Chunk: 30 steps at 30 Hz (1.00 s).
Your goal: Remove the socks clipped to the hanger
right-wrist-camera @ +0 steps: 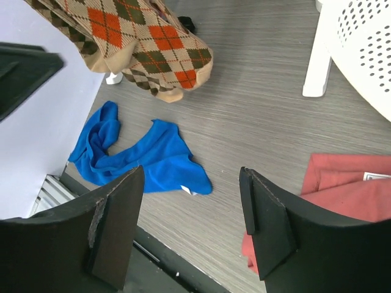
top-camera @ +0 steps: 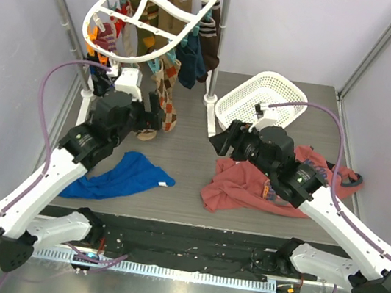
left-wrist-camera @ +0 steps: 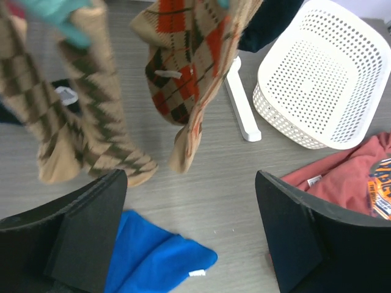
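One hanger, one white basket, one blue shirt, one red shirt, and socks too bunched to count.

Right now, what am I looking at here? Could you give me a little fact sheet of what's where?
hanger: white oval ring, tilted, hooked on a metal rail stand
socks: many, clipped under the ring, argyle ones hanging lowest
left gripper: open, holding nothing, close by the argyle socks
right gripper: open, holding nothing, over the table near the red shirt
basket: white lattice, right of the stand
blue shirt: crumpled on the table, front left
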Each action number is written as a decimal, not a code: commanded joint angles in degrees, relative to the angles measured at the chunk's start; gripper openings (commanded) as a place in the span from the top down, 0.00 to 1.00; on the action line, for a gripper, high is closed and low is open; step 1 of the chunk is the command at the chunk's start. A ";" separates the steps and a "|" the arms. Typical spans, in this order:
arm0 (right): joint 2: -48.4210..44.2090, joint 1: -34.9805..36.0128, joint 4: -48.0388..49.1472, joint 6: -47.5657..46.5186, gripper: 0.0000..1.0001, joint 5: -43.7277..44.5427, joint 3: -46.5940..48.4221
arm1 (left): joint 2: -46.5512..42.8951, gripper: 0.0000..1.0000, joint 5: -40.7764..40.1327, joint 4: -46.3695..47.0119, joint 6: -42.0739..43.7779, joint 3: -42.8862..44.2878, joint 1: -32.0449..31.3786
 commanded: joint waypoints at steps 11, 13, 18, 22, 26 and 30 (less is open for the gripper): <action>-2.68 0.33 10.41 3.72 0.33 -0.13 -4.77 | 14.60 0.38 3.27 9.47 2.55 8.07 5.29; -2.15 0.33 11.64 3.72 0.32 0.13 -5.12 | 14.51 0.55 4.41 10.00 3.25 8.51 5.29; 0.74 0.33 15.85 4.16 0.32 -1.18 -4.77 | 14.16 1.00 11.70 8.70 2.65 9.21 5.38; 3.82 0.42 21.04 3.73 0.32 -1.89 -3.81 | 13.46 1.00 19.00 4.99 -1.40 11.49 5.38; 8.65 1.73 24.38 0.31 0.32 -0.83 -0.38 | 12.14 1.00 22.96 -0.44 -5.97 13.42 5.38; 13.91 3.58 27.81 -1.73 0.26 0.22 2.87 | 11.96 1.00 26.20 -4.06 -10.27 16.05 5.38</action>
